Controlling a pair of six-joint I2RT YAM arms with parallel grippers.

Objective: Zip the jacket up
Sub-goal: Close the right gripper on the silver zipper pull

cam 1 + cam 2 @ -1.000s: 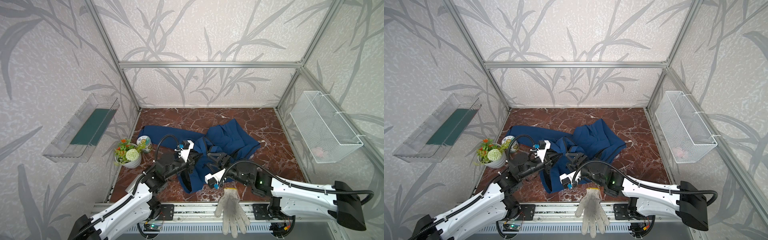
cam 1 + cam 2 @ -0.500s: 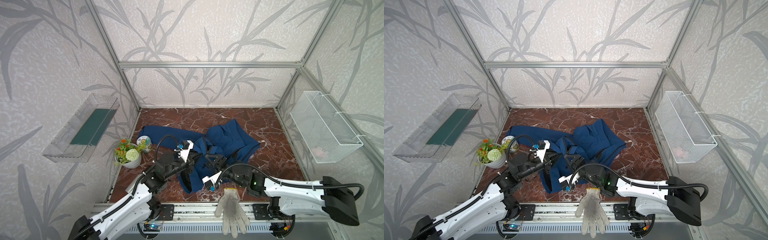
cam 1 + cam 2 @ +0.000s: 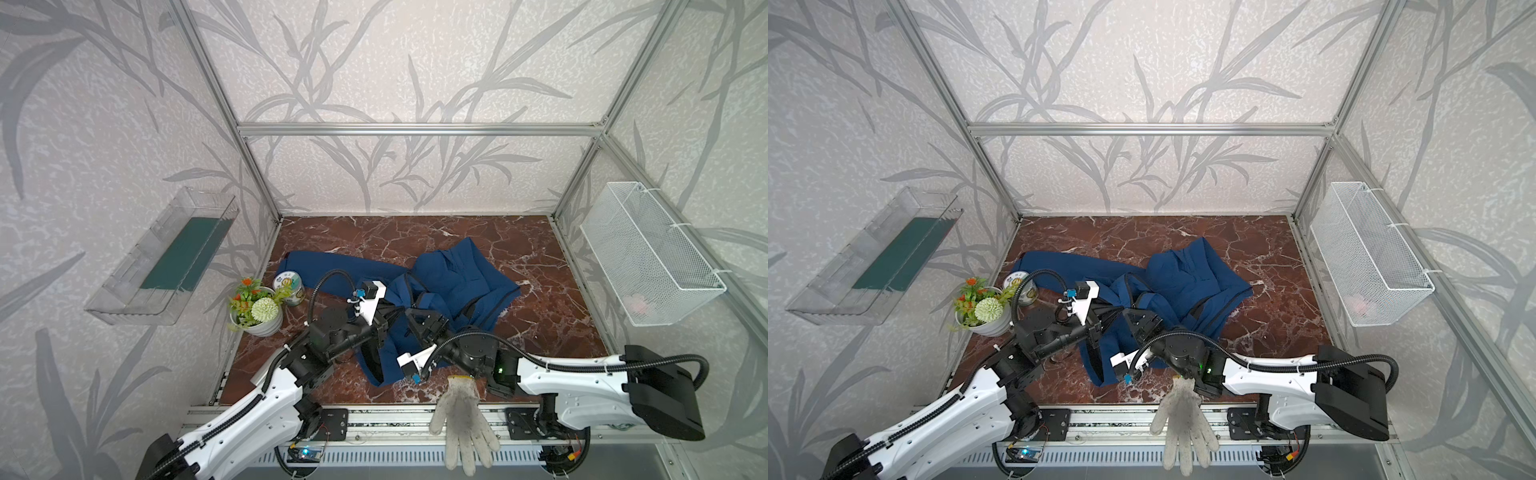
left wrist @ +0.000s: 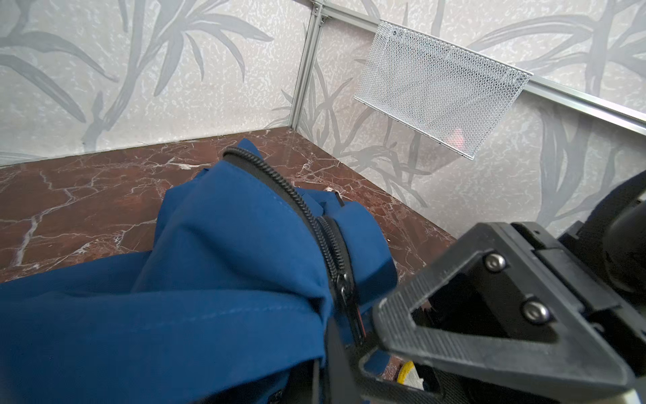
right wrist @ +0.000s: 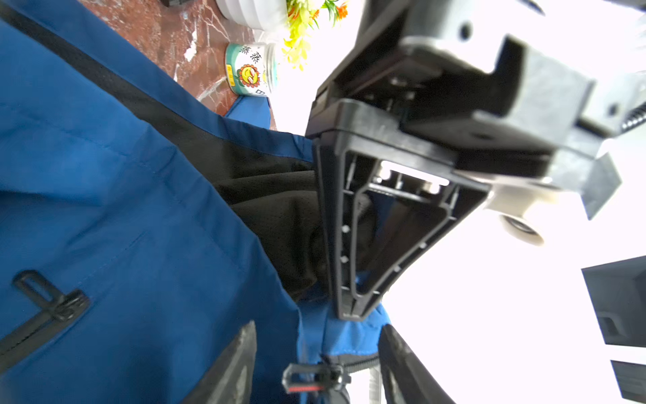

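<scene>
Jacket [image 3: 453, 282] is lying crumpled around the middle of the desk [image 3: 548, 336], navy side up. One sleeve stretches out toward 10 o'clock, and the hem end points at 6 o'clock, where both arms meet over it

Left end effector [image 5: 353, 314] is clamped fully shut on a fold of the blue fabric at the front edge, with the black lining [image 5: 272, 196] bunched right behind it. Right end effector [image 5: 314, 335] reaches in from about 4 o'clock and is partway open. Its fingers [image 5: 234, 367] sit either side of the zipper pull [image 5: 314, 381] with a gap on both sides, so it's got hold of nothing

In the left wrist view the front zipper [image 4: 307, 213] curves over a hump of fabric, and I honestly can't tell how much of it is joined. A pocket zipper [image 5: 45, 311] shows on the flat panel in the right wrist view

Other stuff: a grey knit glove [image 3: 461, 419] hangs over the front rail at 6 o'clock, near the hem. A flower pot [image 3: 257, 316] sits at 9 o'clock with a can [image 3: 289, 282] just beside it, next to the sleeve
</scene>
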